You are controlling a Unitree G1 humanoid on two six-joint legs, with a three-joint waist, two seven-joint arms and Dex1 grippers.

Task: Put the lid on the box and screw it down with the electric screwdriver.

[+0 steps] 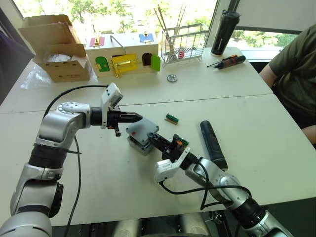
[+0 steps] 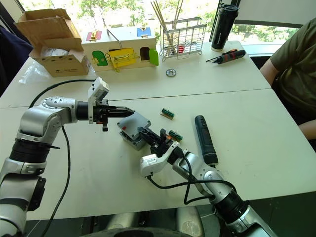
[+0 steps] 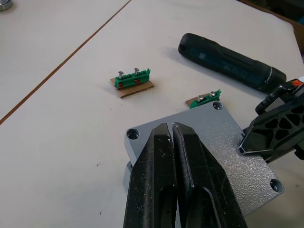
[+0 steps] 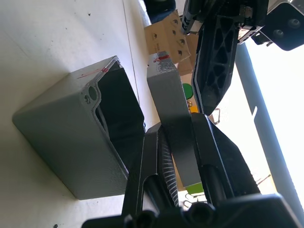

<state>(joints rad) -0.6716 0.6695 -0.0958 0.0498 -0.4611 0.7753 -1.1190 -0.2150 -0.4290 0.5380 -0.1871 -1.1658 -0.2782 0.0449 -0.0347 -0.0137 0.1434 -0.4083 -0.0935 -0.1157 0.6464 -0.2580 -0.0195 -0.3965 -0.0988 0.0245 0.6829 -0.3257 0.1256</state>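
The right gripper (image 4: 183, 137) is clamped on the lid (image 1: 143, 130), one finger on each face of the plate near its edge, and holds it tilted just above the box (image 4: 78, 142) — the right wrist view shows the lid's rim lifted clear of the box's open mouth on one side, with a gap between them. The box sits on the desk (image 1: 98, 182) directly under the lid, its grey wall visible below the plate in the head views. The left gripper (image 3: 173, 142) reaches in from the opposite side with its two black fingers pressed together, tips resting over the near corner of the lid, close to a corner hole; whether they actually touch the plate cannot be told. The electric screwdriver (image 1: 213, 144) lies flat on the desk just beyond the right gripper's outer side, untouched, near the right forearm. Two small green terminal blocks (image 3: 134, 80) lie on the desk between the lid and the screwdriver — one just beside the lid's far corner, the other a little further off. Well apart from both grippers, at the far edge of the desk, stand a cardboard box (image 1: 58, 47), a wooden box with coloured doors (image 1: 123, 58), a wire rack (image 1: 183, 44), a black bottle (image 1: 224, 30) and a red-and-black hand screwdriver (image 1: 227, 61). A person's sleeve (image 1: 296, 64) shows far out to the right gripper's side.
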